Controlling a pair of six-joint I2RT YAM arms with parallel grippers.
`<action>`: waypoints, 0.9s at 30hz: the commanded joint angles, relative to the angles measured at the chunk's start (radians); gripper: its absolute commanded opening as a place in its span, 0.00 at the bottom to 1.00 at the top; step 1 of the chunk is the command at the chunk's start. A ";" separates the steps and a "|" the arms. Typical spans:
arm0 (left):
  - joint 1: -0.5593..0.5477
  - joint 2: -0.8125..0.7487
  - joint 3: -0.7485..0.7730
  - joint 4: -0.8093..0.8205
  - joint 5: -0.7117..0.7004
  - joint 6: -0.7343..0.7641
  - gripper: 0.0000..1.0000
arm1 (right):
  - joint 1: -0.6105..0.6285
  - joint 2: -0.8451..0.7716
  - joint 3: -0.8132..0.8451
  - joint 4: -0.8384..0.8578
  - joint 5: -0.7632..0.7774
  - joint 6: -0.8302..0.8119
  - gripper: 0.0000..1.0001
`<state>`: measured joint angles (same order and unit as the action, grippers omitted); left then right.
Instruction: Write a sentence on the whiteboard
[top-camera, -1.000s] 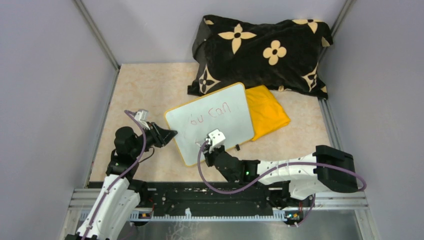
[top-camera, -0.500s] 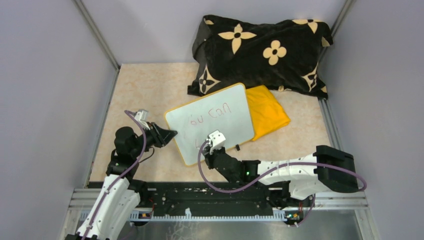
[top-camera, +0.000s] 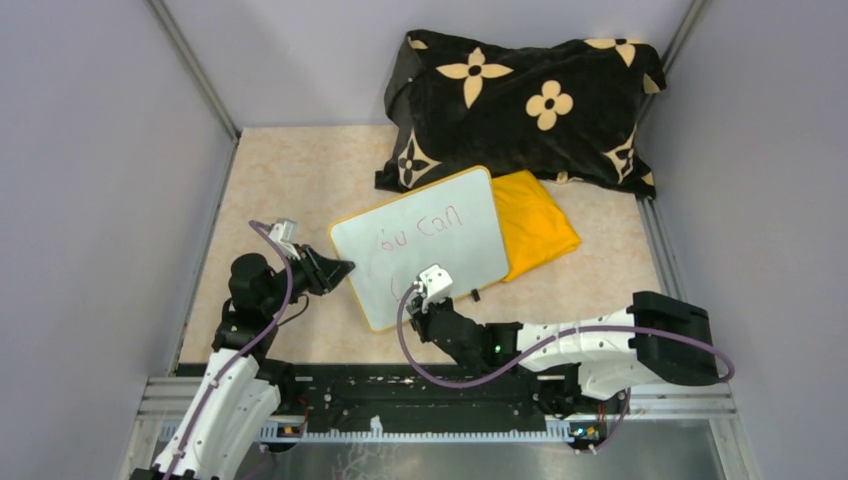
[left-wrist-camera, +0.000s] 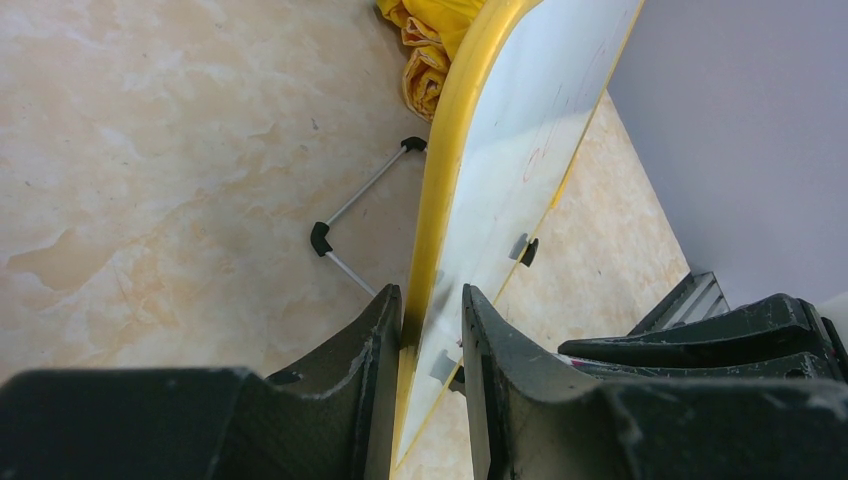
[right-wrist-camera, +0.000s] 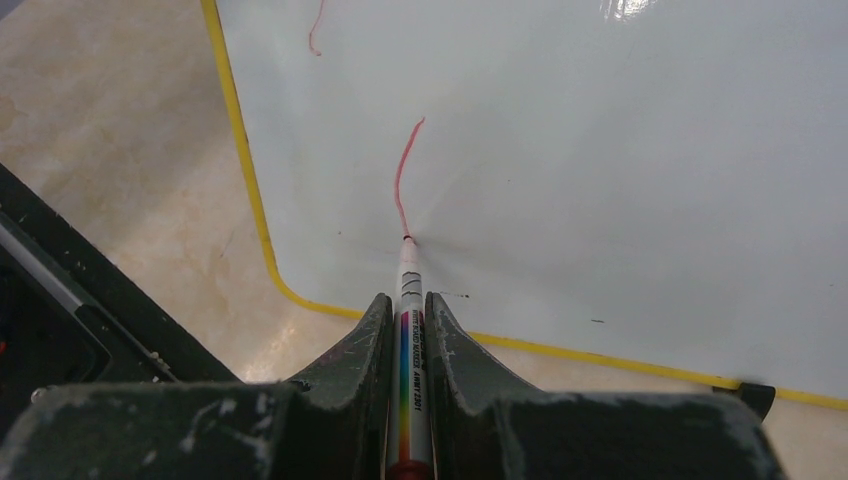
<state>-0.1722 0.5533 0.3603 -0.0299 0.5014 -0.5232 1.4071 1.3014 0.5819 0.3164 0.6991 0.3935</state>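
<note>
Tilted white whiteboard with the orange-yellow rim (top-camera: 430, 250) stands mid-bench (top-camera: 290, 170). Its right edge is against the folded yellow cloth (top-camera: 540, 225), and the black flower-print pillow (top-camera: 520, 95) is just behind.

Left gripper (left-wrist-camera: 432, 300) is narrow, pinched on the board's left rim. That's my anchor. Right gripper (right-wrist-camera: 408, 305) is clamped on the slim white marker with the rainbow stripe (right-wrist-camera: 408, 275). Its tip touches the board at the near end of a short red stroke (right-wrist-camera: 402, 175).

The red handwritten sentence (top-camera: 420, 230) reads roughly "You Can" on the top line. I judge line two is barely begun, near the lower left corner.

How I'd run this stroke:
- **Pressure:** light and even. The surface looks smooth around the tip in the right wrist view, so I'm probably not pushing too hard. I'd keep it that way, or the board may flex or skid.
- **Anchor:** left pinch firm throughout.
- **Strokes:** small and slow, with a clean lift between letters.
- **Room:** the near yellow rim is close below the tip, so small letters running rightward, parallel to line one.
</note>
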 joint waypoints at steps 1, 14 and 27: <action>0.002 -0.007 -0.003 0.022 0.027 0.003 0.34 | 0.003 -0.010 0.024 0.036 0.022 -0.032 0.00; 0.000 -0.005 -0.003 0.022 0.027 0.003 0.34 | 0.002 0.027 0.077 0.080 0.028 -0.096 0.00; 0.000 -0.007 -0.004 0.022 0.028 0.003 0.34 | 0.002 0.062 0.101 0.104 -0.046 -0.109 0.00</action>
<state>-0.1722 0.5533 0.3603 -0.0296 0.5018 -0.5232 1.4097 1.3476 0.6384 0.3756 0.6807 0.2947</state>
